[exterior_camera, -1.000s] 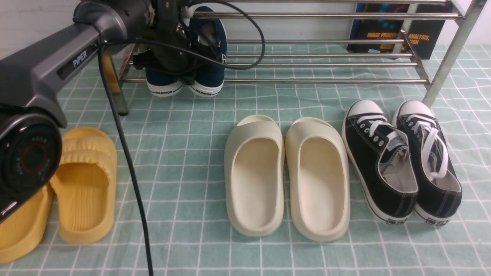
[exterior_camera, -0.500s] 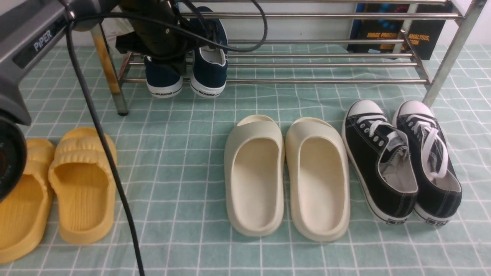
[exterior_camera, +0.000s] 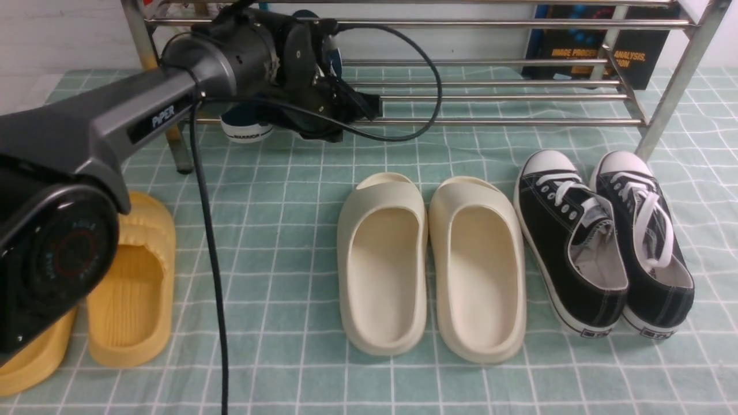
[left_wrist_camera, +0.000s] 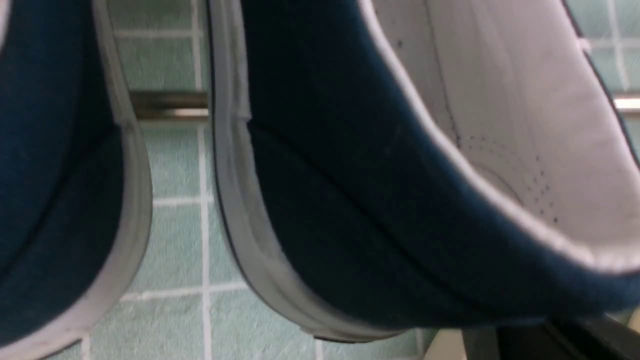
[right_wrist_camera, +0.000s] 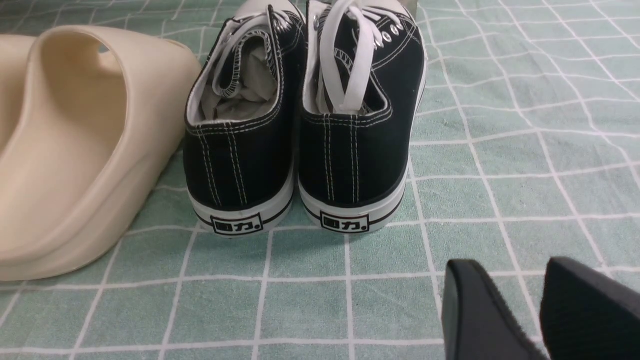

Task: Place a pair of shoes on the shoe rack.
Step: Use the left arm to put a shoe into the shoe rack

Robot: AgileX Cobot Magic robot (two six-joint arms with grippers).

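**A:** Which way are the navy shoes [left_wrist_camera: 350, 210] lying from the working gripper?

**B:** Right up against it. The left arm is reaching toward 11 o'clock, to the left end of the shoe rack [exterior_camera: 490, 121], and both shoes are filling its wrist camera. One lettered heel [exterior_camera: 248, 131] is showing at the front rail. I'm reading their long axis as running 6 to 12 o'clock, heels toward the robot and across the tubes.

**A:** Is the left gripper [left_wrist_camera: 550, 342] gripping?

**B:** Its jaws are sitting fully closed. A shoe collar is running down close to them, but I cannot tell whether they are pinching it.

**A:** And the right gripper [right_wrist_camera: 520, 270]?

**B:** It is hovering with its jaws apart and empty, near the heels of the black lace-ups [exterior_camera: 605, 242]. Those are lying around 2 o'clock, well apart from the navy pair, so the left arm is much the nearer.

**A:** How many of each are you counting?

**B:** Two navy shoes, one rack, two cream slides [exterior_camera: 429, 265], two black lace-ups and two yellow slides [exterior_camera: 135, 288].
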